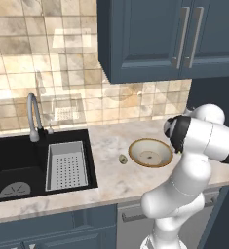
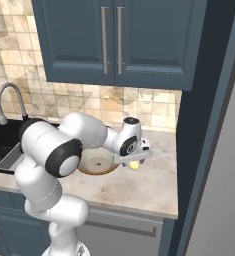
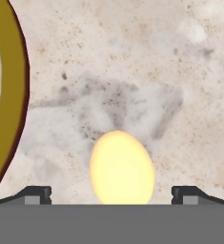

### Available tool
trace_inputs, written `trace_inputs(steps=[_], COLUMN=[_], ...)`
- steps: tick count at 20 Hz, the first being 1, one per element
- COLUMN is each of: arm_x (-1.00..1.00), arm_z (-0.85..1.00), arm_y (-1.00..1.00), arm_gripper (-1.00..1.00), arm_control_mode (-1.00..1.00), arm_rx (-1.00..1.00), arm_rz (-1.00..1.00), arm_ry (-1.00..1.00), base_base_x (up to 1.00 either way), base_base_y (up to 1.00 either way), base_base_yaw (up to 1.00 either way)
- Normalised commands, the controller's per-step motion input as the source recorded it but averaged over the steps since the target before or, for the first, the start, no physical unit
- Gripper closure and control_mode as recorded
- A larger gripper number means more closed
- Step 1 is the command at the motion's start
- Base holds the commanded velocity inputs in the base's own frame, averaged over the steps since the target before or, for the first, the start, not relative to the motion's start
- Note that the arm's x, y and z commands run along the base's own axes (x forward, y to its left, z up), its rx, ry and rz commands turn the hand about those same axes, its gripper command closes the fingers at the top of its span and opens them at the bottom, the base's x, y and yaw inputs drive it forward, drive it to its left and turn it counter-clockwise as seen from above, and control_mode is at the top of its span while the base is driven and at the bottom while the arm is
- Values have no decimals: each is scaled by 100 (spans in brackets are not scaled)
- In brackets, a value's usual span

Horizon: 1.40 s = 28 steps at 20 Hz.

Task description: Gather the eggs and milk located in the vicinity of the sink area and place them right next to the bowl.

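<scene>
With the jaws of the gripper point(image 3: 111, 193) held wide apart, an egg point(image 3: 121, 167) is being set down on the counter point(image 2: 154, 185) just beside the bowl point(image 2: 95, 164), apparently already released, so a straight lift clear is called for next.

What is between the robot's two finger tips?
A yellow egg lies on the marble counter between the open gripper tips, shown in the hand view, beside the bowl.
</scene>
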Motion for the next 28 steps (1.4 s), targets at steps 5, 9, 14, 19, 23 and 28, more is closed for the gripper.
trace_inputs(steps=[5, 9, 14, 19, 23, 28], arm_x=[0, 0, 0, 3, 8, 16], arm_z=[-9, -5, -1, 0, 0, 0], arm_y=[0, 0, 0, 0, 0, 0], arm_gripper=[-100, -100, -100, -100, -100, -100], arm_control_mode=[-100, -100, -100, -100, -100, -100], arm_rx=[0, 0, 0, 0, 0, 0], arm_rz=[0, 0, 0, 1, 1, 0], arm_ry=[0, 0, 0, 0, 0, 1], base_base_x=[0, 0, 0, 0, 0, 0], base_base_y=[0, 0, 0, 0, 0, 0], base_base_yaw=[0, 0, 0, 0, 0, 0])
